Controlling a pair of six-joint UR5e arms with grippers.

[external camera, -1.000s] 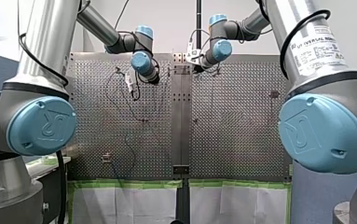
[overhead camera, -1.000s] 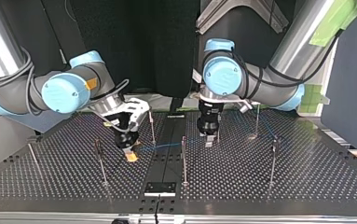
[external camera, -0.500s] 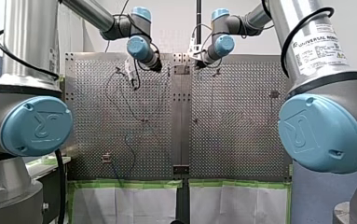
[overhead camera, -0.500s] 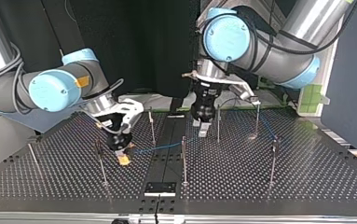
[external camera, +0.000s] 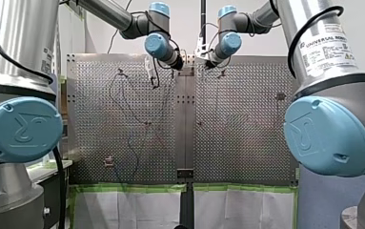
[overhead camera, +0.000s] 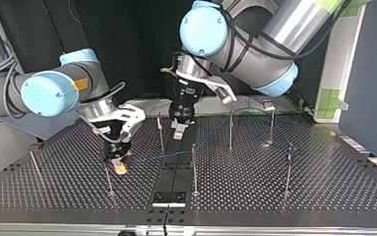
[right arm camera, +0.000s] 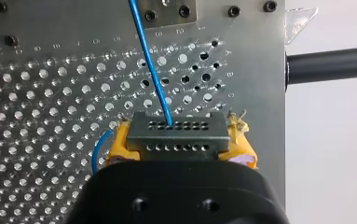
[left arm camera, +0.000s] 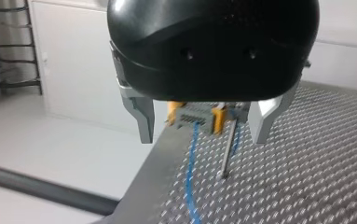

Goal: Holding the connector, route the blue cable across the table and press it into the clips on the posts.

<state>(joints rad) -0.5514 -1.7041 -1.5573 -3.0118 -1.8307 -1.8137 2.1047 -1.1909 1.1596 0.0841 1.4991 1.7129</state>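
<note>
Your right claw (right arm camera: 180, 147) is clamped on the grey connector (right arm camera: 176, 128), near the worktop's middle strip (overhead camera: 173, 172). The blue cable (right arm camera: 150, 60) looks thin, light and floppy; I would take it close to the connector. Your left claw (left arm camera: 203, 136) hangs wide and empty above that strip.

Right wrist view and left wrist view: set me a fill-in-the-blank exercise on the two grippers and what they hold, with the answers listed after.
1. My right gripper is shut on the grey ___.
2. The cable leaving it is ___.
3. The pads clamping it are ___.
4. My left gripper has its metal fingers ___, holding nothing.
Missing words: connector; blue; yellow; open.
</note>
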